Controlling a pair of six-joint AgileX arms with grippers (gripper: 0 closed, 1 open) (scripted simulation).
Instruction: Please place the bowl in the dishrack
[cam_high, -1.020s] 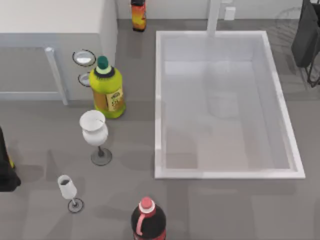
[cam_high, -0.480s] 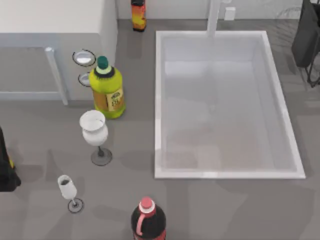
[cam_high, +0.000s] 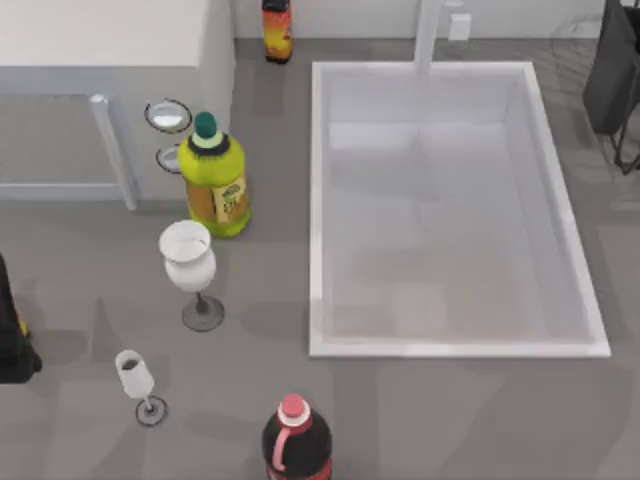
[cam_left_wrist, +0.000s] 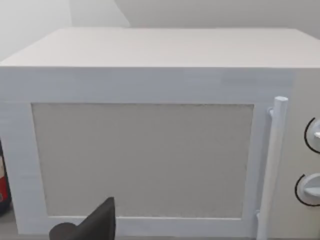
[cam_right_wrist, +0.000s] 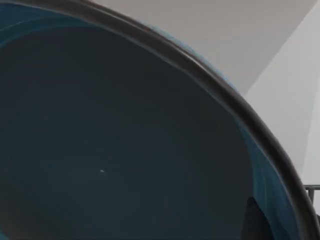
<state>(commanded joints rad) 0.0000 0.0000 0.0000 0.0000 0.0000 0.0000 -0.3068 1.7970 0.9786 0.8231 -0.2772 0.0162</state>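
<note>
One bowl (cam_right_wrist: 115, 150), wide, shallow, glossy teal, close against right wrist camera; likely rigid, slippery, breakable — hold by rim. Dishrack (cam_high: 625, 150) at desk's right edge. Pincer states: cannot tell.

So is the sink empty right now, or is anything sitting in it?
Empty. From above, the sink shows just its bare white floor and walls. The bowl is seen close up by the right wrist camera.

Kitchen: sink (cam_high: 318, 210), microwave (cam_left_wrist: 150, 85), bottles, wine glass (cam_high: 188, 258) on counter.
</note>
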